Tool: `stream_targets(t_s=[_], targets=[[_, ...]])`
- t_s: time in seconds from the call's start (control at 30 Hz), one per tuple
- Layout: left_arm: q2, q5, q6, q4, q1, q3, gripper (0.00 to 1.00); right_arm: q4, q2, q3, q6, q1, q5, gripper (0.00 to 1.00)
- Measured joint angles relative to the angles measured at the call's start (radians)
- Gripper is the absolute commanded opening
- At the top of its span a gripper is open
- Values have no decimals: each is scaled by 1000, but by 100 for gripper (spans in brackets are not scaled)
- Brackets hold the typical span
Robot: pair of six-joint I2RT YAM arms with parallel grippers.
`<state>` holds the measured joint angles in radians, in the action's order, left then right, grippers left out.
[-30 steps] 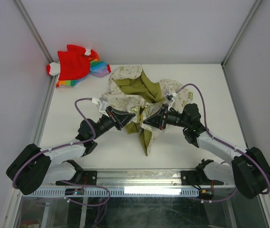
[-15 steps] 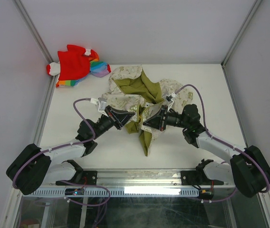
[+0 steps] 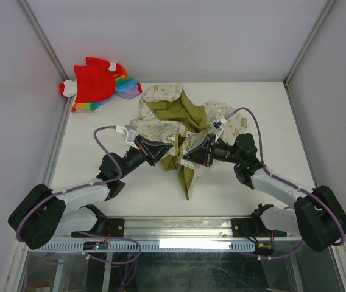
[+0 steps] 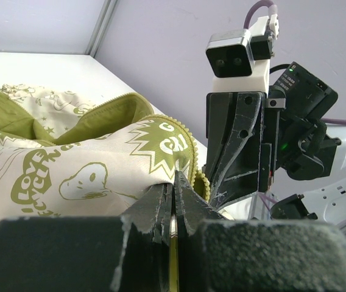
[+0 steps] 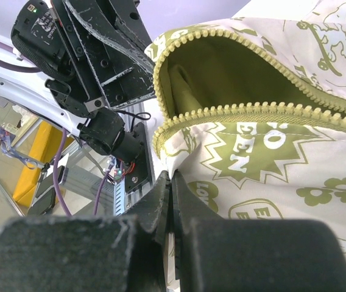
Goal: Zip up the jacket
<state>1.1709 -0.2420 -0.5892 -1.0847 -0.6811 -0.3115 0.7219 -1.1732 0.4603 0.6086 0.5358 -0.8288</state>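
Note:
The cream jacket [image 3: 161,125] with olive prints lies crumpled mid-table, its olive lining [image 3: 179,109] open upward and a flap hanging toward the near edge. My left gripper [image 3: 164,152] is shut on the jacket's left front edge; the left wrist view shows its jaws pinched on printed fabric [image 4: 100,164] beside the olive zipper teeth [image 4: 191,143]. My right gripper [image 3: 187,155] is shut on the right front edge; the right wrist view shows its jaws closed on cream fabric [image 5: 252,158] just below the zipper teeth [image 5: 246,112]. The two grippers face each other, almost touching.
A red and rainbow-coloured garment [image 3: 100,82] lies at the far left corner, against the left wall. Grey walls enclose the white table [image 3: 264,109] on three sides. A metal rail [image 3: 179,228] runs along the near edge.
Almost nothing has moved. The right gripper has stayed where it was, near the left gripper, both still holding the jacket.

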Motion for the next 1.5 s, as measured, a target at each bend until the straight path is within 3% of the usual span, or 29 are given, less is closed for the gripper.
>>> stream_targets(t_s=[1.5], targets=[[0,2,2,3,-7,8,0,45,-21,0,40,0,6,0]])
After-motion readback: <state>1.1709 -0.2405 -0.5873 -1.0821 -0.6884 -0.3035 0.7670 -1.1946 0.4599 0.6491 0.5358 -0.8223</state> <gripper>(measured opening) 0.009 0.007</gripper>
